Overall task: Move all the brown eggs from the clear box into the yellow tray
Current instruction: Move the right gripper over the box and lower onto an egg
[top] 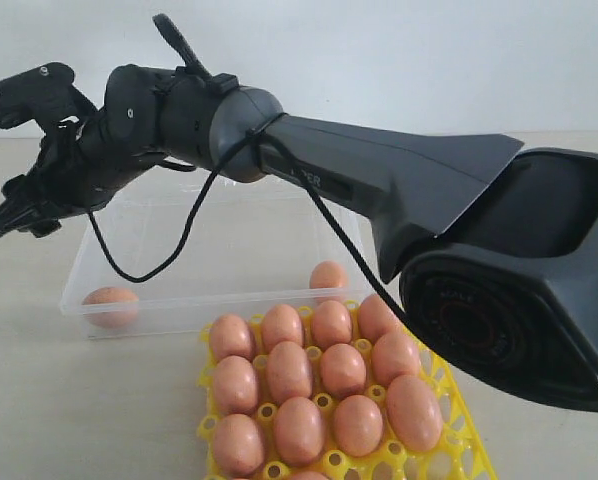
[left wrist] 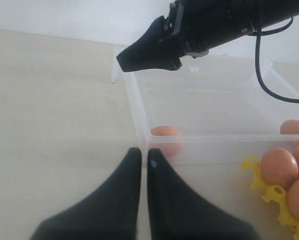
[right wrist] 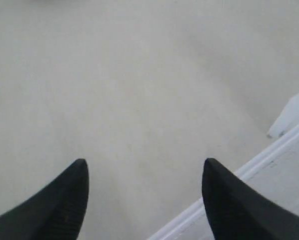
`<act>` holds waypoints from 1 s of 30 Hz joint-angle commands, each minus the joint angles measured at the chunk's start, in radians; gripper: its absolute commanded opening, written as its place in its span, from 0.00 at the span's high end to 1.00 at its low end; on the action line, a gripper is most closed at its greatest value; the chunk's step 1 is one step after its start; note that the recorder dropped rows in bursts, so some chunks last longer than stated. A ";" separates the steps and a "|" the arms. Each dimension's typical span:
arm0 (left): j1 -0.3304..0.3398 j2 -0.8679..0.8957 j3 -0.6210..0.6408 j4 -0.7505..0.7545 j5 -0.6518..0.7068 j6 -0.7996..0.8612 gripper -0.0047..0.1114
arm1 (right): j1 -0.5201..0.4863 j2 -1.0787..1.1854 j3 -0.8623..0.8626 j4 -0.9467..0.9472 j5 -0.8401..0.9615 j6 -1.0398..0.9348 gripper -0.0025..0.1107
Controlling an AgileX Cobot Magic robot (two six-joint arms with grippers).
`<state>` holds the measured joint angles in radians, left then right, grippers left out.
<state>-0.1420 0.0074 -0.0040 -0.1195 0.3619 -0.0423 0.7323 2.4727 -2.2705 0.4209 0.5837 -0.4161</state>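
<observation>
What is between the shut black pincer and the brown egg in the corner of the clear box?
The near wall of the shallow clear plastic box. The shut black left pincer sits outside it, and the smooth oval brown egg lies just inside, behind that wall. Nothing visible blocks the way over the rim.

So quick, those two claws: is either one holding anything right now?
Left gripper: closed, holding nothing.
Right gripper: open, holding nothing.
</observation>
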 commanded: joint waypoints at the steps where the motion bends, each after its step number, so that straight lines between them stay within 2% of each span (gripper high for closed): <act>1: -0.002 0.004 0.004 0.004 -0.007 0.004 0.92 | -0.001 -0.009 -0.006 0.063 0.085 0.052 0.47; 3: -0.002 0.004 0.004 0.004 -0.007 0.004 0.92 | -0.004 -0.009 -0.006 0.046 0.138 0.060 0.47; 10: -0.002 0.004 0.004 0.004 -0.007 0.004 0.92 | -0.004 -0.009 -0.006 -0.289 0.325 0.125 0.47; 22: -0.002 0.004 0.004 0.004 -0.007 0.004 0.92 | -0.002 -0.009 -0.006 -0.233 0.396 -0.123 0.47; 25: -0.002 0.004 0.004 0.004 -0.007 0.004 0.92 | -0.002 -0.008 -0.006 -0.228 0.368 -0.216 0.47; 30: -0.002 0.004 0.004 0.004 -0.007 0.004 0.92 | -0.002 -0.006 -0.006 -0.204 0.291 -0.228 0.47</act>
<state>-0.1420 0.0074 -0.0040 -0.1195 0.3619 -0.0423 0.7304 2.4727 -2.2705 0.1946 0.9199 -0.6244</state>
